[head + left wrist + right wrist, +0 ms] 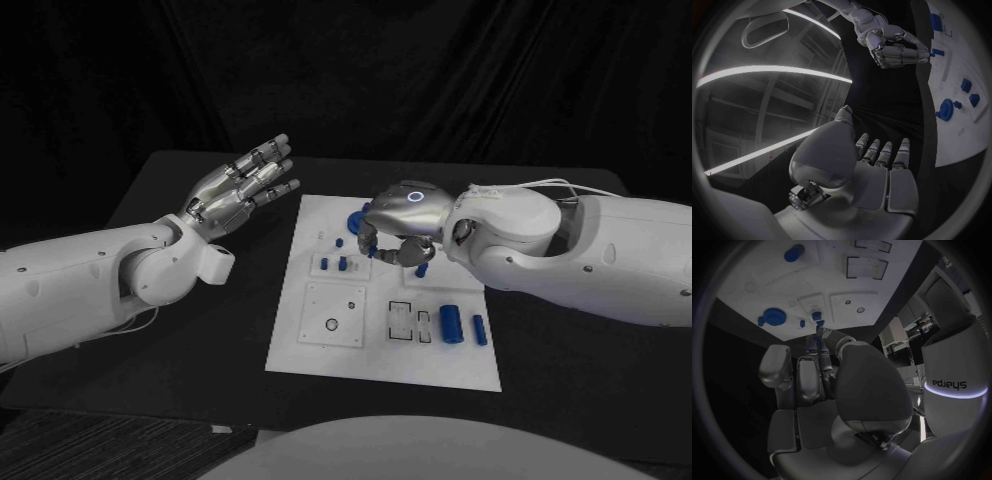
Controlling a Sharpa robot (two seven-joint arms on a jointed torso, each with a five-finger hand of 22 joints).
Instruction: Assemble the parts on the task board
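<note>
The white task board (378, 345) lies mid-table. My right hand (397, 222) hovers over its far middle with its fingers curled downward, and they pinch a small blue part (421, 270) well above the board. The left wrist view shows the same right hand (895, 47) with the small blue part (937, 51) at its fingertips. A round blue part (355, 218) sits at the board's far edge, partly hidden by the hand. Two small blue pegs (335, 265) stand left of the hand. My left hand (238, 185) is raised left of the board, fingers spread, holding nothing.
Two blue cylinders (462, 325) lie near the board's right edge, beside black-outlined rectangular slots (410, 320). A square white plate (333, 313) with a small ring mark occupies the board's near left. Black table (188, 360) surrounds the board.
</note>
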